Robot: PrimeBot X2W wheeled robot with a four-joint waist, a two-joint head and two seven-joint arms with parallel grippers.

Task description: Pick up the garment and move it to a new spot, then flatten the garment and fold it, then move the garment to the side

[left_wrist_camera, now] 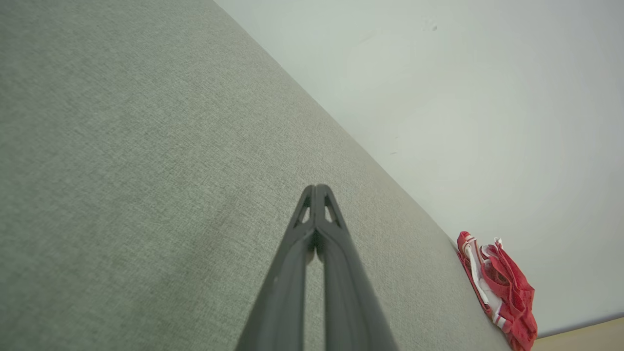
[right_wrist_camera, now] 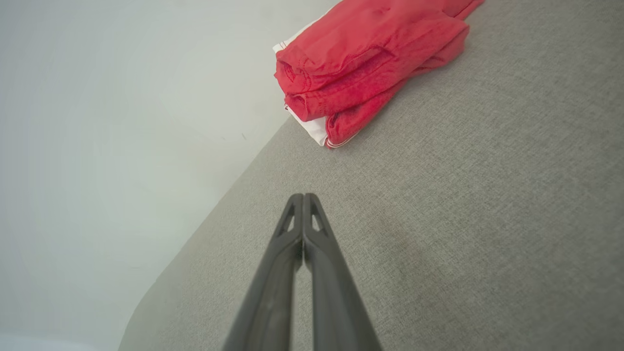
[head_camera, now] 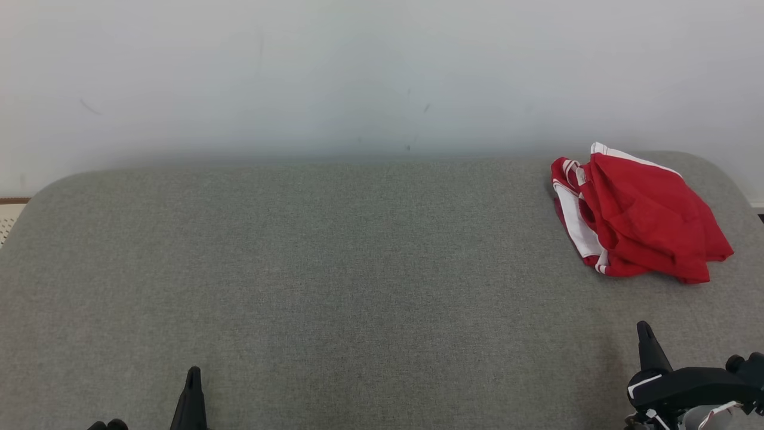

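Observation:
A red garment (head_camera: 641,215) with white trim lies in a folded bundle at the far right of the grey fabric surface (head_camera: 334,269), close to the wall. The left wrist view catches the garment (left_wrist_camera: 502,287) small at its lower right, and the right wrist view has the garment (right_wrist_camera: 363,63) near its top. My right gripper (head_camera: 644,331) sits at the lower right, well short of the garment, its fingers (right_wrist_camera: 303,200) pressed together with nothing between them. At the lower left my left gripper (head_camera: 193,376) hovers over bare fabric, shut and empty, with its fingertips (left_wrist_camera: 316,190) touching.
A pale wall (head_camera: 358,71) rises right behind the surface's far edge. The surface has rounded far corners, and a strip of floor (head_camera: 9,218) shows past its left end. A broad stretch of bare grey fabric separates the two grippers.

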